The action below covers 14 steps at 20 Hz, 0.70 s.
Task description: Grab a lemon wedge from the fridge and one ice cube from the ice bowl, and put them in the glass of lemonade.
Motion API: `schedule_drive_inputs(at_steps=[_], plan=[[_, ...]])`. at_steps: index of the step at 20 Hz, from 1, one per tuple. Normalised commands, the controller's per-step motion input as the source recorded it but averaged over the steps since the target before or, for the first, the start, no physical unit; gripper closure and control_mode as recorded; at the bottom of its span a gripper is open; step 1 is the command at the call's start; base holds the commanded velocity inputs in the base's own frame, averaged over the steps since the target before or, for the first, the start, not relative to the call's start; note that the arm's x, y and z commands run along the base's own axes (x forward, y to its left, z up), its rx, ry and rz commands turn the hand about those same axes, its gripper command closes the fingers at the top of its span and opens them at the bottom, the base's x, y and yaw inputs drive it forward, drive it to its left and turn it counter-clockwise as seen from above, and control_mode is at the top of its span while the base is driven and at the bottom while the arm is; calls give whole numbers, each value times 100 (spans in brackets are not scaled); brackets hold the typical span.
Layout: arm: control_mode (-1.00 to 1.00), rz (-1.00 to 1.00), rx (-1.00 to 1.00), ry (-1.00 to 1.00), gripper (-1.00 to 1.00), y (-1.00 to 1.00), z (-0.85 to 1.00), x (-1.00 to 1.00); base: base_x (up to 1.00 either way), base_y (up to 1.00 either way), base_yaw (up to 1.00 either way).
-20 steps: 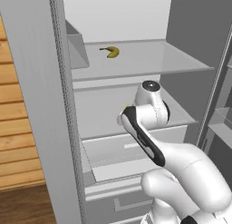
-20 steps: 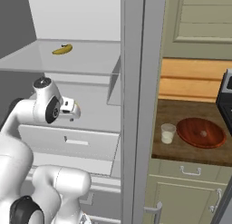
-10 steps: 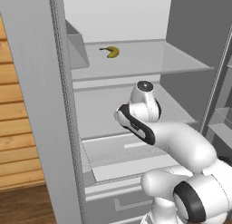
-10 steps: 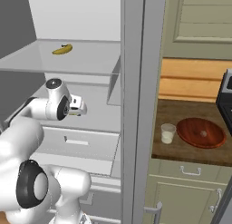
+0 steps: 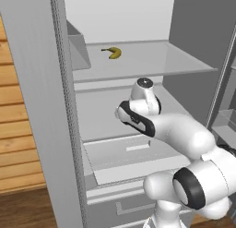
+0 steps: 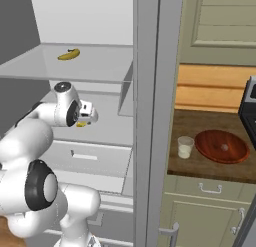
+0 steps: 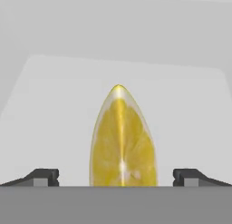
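**Lemon wedge dead centre between wide-open jaws, inside the fridge**

Going big to small. The fridge (image 5: 41,107) stands open and the arm reaches into the middle shelf (image 5: 103,118), under the top shelf where a banana (image 5: 112,52) lies. Off to the right, past the fridge wall, the table (image 6: 200,163) carries the ice bowl (image 6: 222,146) and the glass of lemonade (image 6: 185,147) just beside it, toward the fridge. Both are well apart from the arm, so that part is for later.

The bit that matters: the gripper (image 7: 116,177) points at the lemon wedge (image 7: 122,139), which lies on the shelf floor straight ahead, centred in the gap. Jaws are wide, nothing in them, one tip showing either side of the wedge with bare shelf between. In the hand view the wedge's long axis runs away from the hand, pointed end far, so the jaws would close across its narrow width. I'd say that's lined up well.

From the right base view a bit of yellow (image 6: 81,124) peeks out just under the hand, so it's close.

Room: shelf is bare around the wedge and the back wall is well beyond it. The shelf above looks like the thing to watch when pulling out.
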Motion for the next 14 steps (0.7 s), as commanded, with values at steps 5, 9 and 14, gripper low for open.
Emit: schedule_drive_inputs(at_steps=[5,9,14], plan=[[-100,0,0,0,-100,-2,0,18,0,0,0],[-100,0,0,0,-100,0,-19,8,0,0,0],[-100,0,0,0,-100,0,-26,-10,0,0,0]])
